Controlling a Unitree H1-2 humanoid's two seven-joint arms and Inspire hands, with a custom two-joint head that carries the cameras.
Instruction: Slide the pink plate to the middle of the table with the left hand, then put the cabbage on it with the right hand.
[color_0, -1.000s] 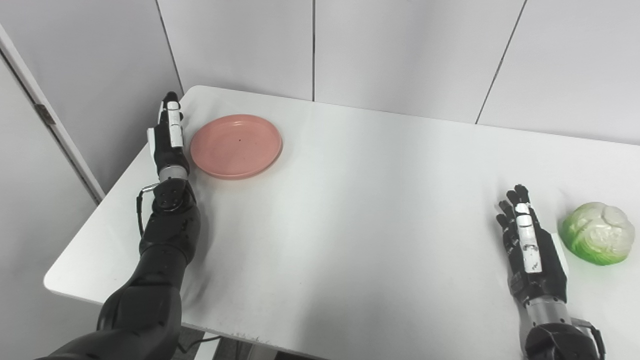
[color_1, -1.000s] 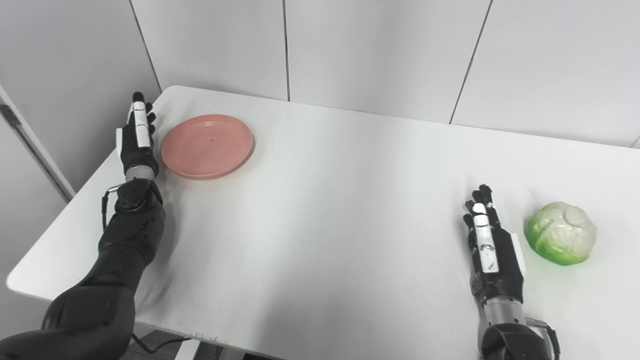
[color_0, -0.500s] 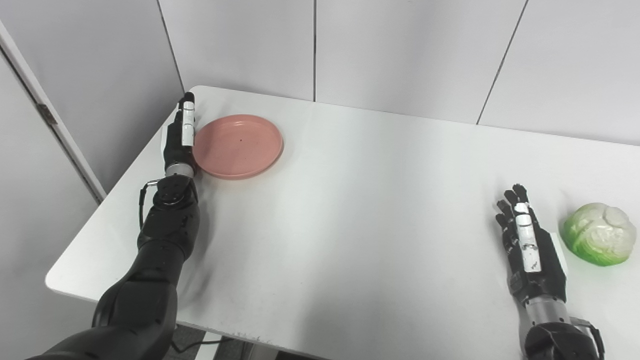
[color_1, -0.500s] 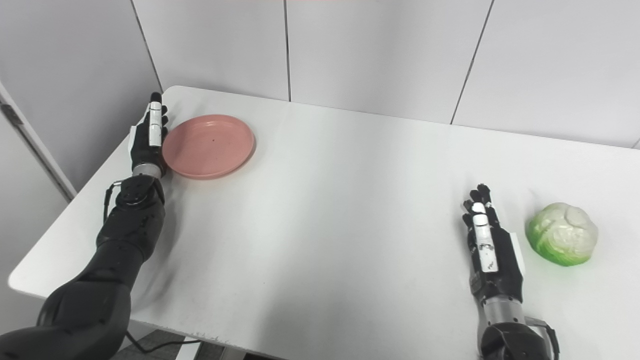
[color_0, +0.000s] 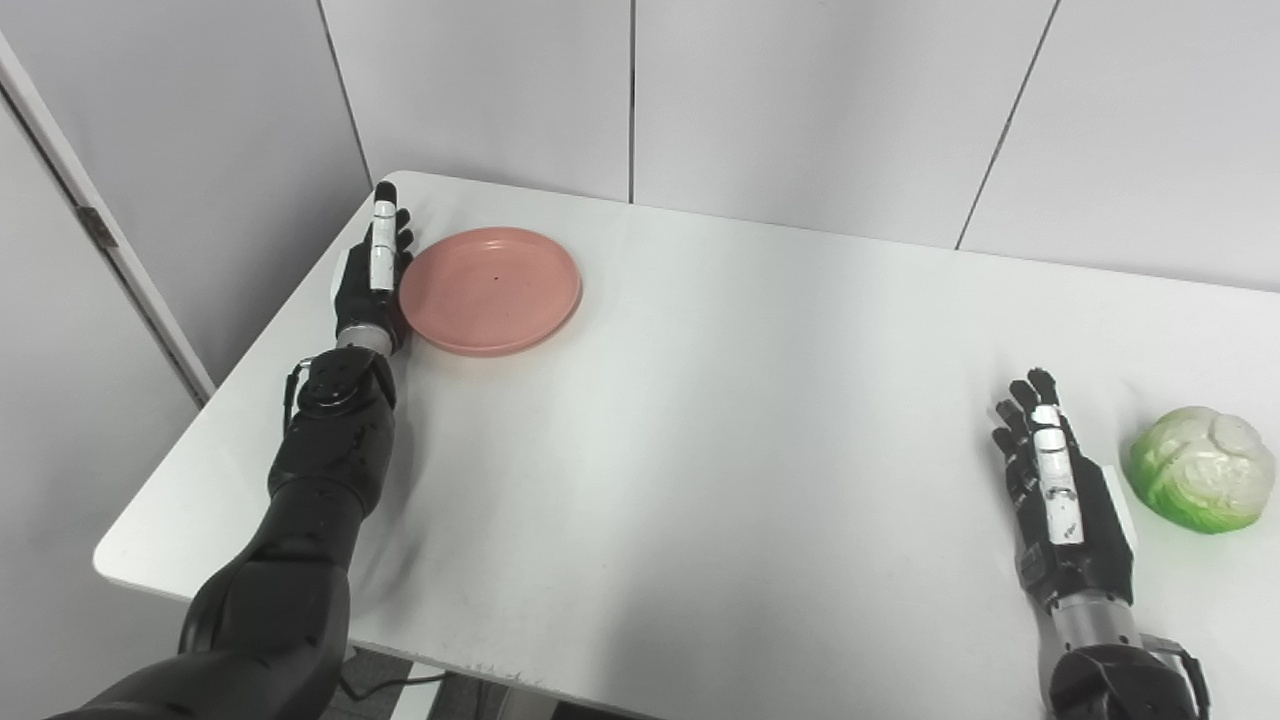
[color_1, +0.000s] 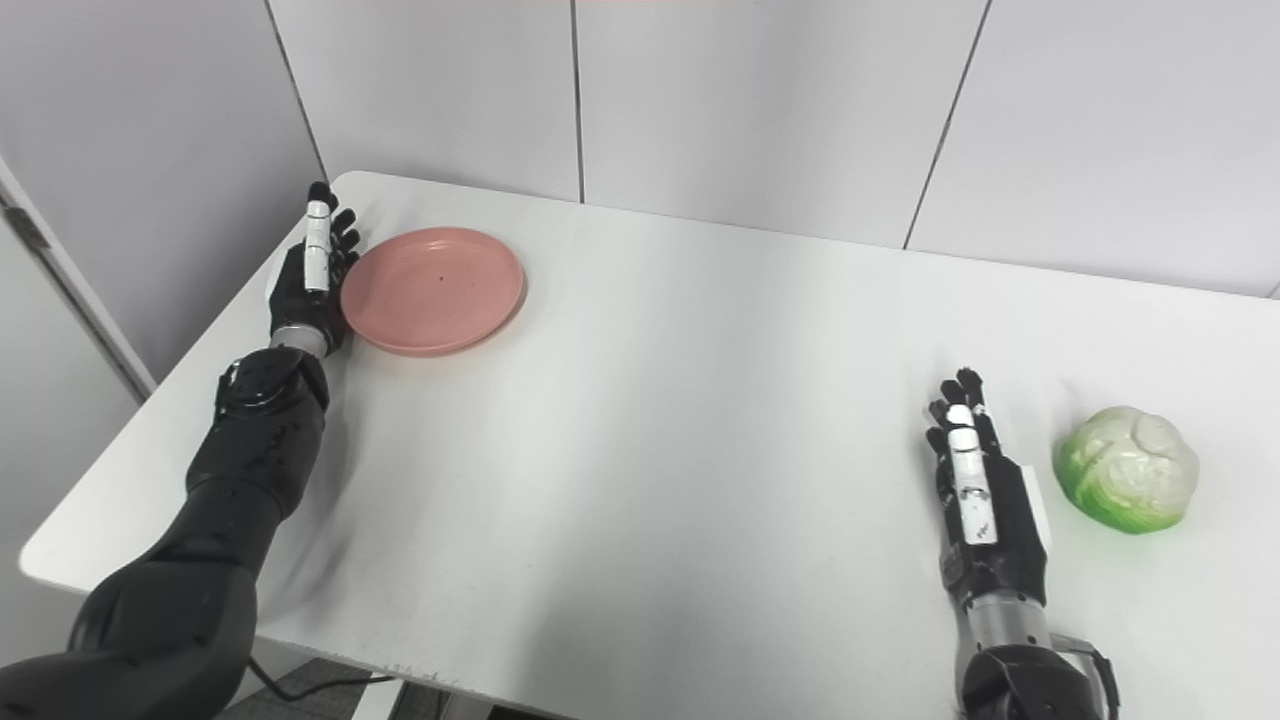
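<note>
Pink plate (color_0: 490, 290) sits at far-left corner of the white table (color_0: 700, 420), w/ left hand (color_0: 370, 285) edge-on against its left rim, fingers straight, gripping nothing. Right hand (color_0: 1060, 500) stands edge-on, open, empty, just beside the cabbage (color_0: 1195, 480) near right edge.

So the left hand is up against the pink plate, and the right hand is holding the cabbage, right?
Not quite. The right hand is open and holds nothing; the cabbage lies apart beside it, as the left eye view shows. The left hand is indeed against the plate.
</note>
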